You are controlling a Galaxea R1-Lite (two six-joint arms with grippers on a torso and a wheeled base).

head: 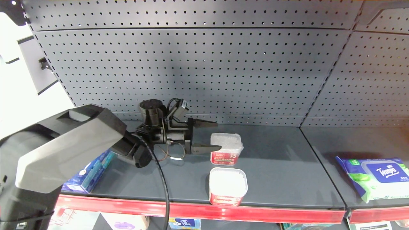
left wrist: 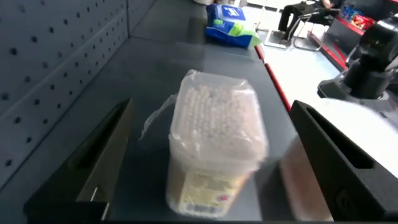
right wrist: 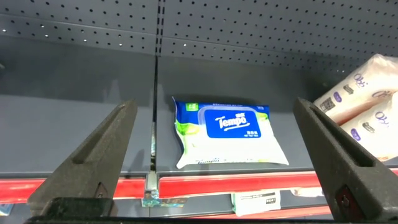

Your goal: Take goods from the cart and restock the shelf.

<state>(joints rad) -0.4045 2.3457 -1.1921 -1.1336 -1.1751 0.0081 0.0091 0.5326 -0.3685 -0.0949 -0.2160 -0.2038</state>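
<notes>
Mid-shelf (head: 281, 166), left gripper (head: 217, 134) spread, rear swab box (head: 225, 148) between its tips, looks placed. Retreat straight; avoid the box at the front edge (head: 227, 186). Right gripper (right wrist: 212, 106) spread too.

Blue-green wet-wipes pack (head: 380, 179) at right, blue box (head: 91, 174) at left.

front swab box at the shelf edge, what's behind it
A second swab box, at the fingertips of the open left pincer, then the pegboard back wall. The shelf floor right behind that second box is hidden by it.
</notes>
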